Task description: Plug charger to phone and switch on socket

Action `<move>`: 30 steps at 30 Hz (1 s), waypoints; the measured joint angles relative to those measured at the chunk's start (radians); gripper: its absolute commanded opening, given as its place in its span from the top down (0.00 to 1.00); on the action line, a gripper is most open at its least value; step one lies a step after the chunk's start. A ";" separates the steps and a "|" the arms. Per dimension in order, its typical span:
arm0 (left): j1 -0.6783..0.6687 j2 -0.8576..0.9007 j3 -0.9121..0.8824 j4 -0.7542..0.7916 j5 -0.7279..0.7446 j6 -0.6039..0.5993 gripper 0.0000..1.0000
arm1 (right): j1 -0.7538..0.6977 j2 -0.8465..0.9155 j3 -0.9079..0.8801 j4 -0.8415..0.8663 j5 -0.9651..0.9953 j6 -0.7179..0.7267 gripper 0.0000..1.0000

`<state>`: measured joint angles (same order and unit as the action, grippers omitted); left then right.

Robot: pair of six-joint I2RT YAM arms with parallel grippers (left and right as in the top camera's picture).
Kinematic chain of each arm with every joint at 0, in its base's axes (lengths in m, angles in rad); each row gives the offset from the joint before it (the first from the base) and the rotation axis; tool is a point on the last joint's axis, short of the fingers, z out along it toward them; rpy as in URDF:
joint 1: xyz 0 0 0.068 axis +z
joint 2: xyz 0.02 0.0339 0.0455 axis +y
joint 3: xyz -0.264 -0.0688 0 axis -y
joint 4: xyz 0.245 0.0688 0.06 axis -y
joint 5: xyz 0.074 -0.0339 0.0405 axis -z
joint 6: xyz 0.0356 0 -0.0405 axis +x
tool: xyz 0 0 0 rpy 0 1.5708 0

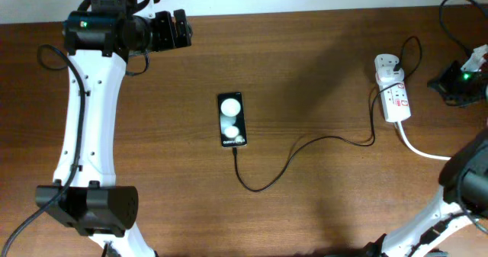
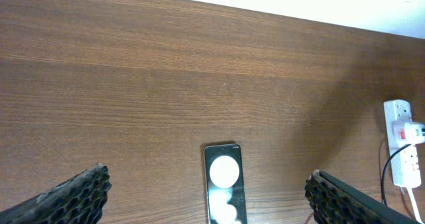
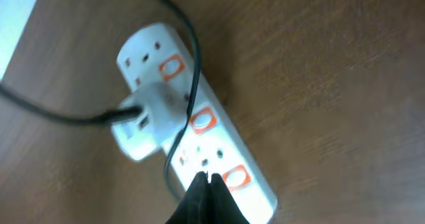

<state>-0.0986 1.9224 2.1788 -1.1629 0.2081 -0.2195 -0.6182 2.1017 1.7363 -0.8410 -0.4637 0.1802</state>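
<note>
Overhead, the white power strip [image 1: 398, 103] lies on the brown table [image 1: 320, 59] towards its right end, with a thick white cord [image 1: 418, 149] leaving its near end. The black phone [image 1: 232, 120] lies face up well to the left of the strip, with two round glare spots on its glass. The thin black charger cable [image 1: 328, 138] meets the phone's near end, sags in a loop, runs across to the strip and arches over its far end. Whether the connector tip is seated in the phone cannot be told.

The left gripper [image 1: 179, 30] is far to the left of the strip, beyond the phone and nearer the table's far edge. In the left wrist view its fingers [image 2: 73, 199] stand wide apart with nothing between them, and the phone and the strip lie on the table past them.

In the right wrist view the white plug adapter [image 3: 143, 121] sits in the strip's second outlet with the black cable draped across it. Three red switches [image 3: 201, 119] run along one side of the strip, and their position cannot be read. The right gripper [image 3: 206, 184] has its fingertips pressed together, holding nothing. Its tip shows over the strip next to the switch at the cord end, and whether it touches cannot be told. Overhead, this gripper appears just right of the strip.
</note>
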 measured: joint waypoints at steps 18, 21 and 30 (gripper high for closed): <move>0.000 0.000 0.000 0.000 0.000 0.000 0.01 | 0.100 0.161 0.001 0.117 -0.010 0.057 0.96; 0.000 0.000 0.000 0.000 0.000 0.000 0.01 | 0.103 0.161 0.001 0.115 -0.006 0.057 0.96; 0.000 0.000 0.000 0.000 0.000 0.000 0.01 | 0.106 0.162 0.005 0.082 -0.018 0.060 0.96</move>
<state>-0.0986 1.9224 2.1788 -1.1629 0.2081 -0.2195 -0.5121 2.2639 1.7412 -0.7586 -0.4820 0.2401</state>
